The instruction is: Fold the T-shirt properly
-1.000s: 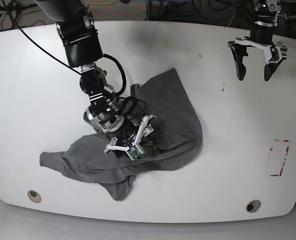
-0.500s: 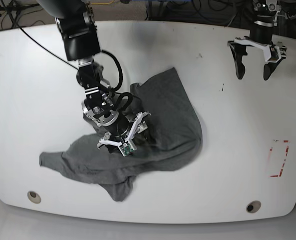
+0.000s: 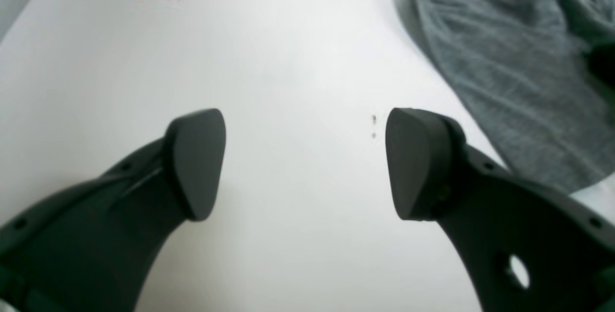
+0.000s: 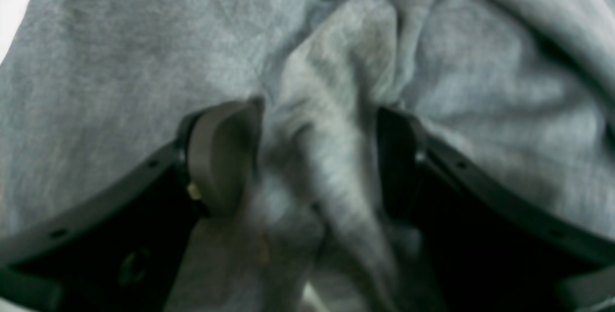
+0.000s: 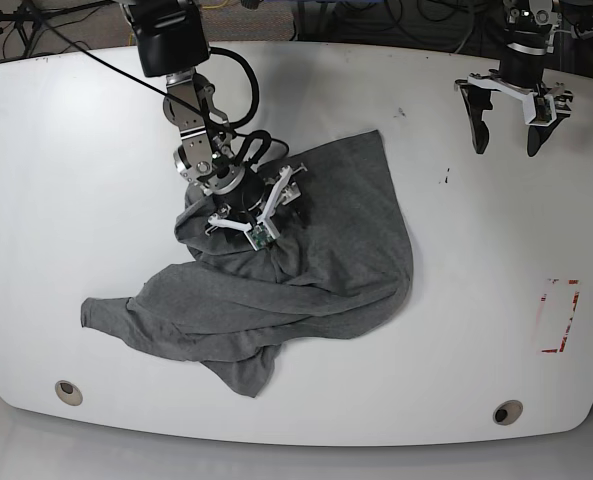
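— Grey knit is bunching between the fingers of the right end effector (image 5: 258, 212); in its wrist view a raised ridge of the T-shirt (image 5: 306, 270) is sitting between the two pads, and the jaws are pinching that fold.

— And the other one?

— The left end effector (image 5: 507, 118) is hanging spread wide, holding nothing, near the far edge of the desk (image 5: 66, 230), well apart from the cloth.

— Which step is this, would you say?

— Spreading out, I am judging. The shirt is lying crumpled in the middle of the desk, one lobe reaching toward the far side, a tail trailing toward the near left. No folding is possible yet.

— So the next move?

— It is probably calling for a lift and drag of the pinched fold to open the heap, with the idle arm coming in to take a second corner. Which part of the shirt is being pinched, I cannot tell.

— Room enough?

— Plenty of bare desk is lying left and right. The near edge is closer to the tail, and the red marking (image 5: 559, 315) is sitting well clear at the right.
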Controlling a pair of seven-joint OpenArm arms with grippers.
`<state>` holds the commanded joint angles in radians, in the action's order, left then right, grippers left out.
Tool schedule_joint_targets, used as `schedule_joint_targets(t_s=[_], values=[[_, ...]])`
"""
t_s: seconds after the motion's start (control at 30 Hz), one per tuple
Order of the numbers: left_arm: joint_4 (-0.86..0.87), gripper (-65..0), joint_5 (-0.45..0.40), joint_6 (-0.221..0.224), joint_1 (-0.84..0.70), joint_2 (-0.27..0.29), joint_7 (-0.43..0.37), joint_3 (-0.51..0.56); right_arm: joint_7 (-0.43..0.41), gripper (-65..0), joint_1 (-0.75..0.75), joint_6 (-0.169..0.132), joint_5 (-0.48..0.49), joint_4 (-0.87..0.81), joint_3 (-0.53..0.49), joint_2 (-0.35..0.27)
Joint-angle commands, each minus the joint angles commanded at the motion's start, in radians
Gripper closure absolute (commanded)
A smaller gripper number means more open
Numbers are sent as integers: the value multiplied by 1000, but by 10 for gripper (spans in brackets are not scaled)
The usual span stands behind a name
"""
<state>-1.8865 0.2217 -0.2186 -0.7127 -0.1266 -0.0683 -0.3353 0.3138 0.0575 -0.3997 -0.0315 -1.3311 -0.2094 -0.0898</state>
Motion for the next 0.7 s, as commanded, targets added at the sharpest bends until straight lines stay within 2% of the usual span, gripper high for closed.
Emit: schedule_joint_targets(t_s=[0.7], values=[[0,-490,-5,-2,0,0,0,5,103,-393,11,0,0,-227,0,0]])
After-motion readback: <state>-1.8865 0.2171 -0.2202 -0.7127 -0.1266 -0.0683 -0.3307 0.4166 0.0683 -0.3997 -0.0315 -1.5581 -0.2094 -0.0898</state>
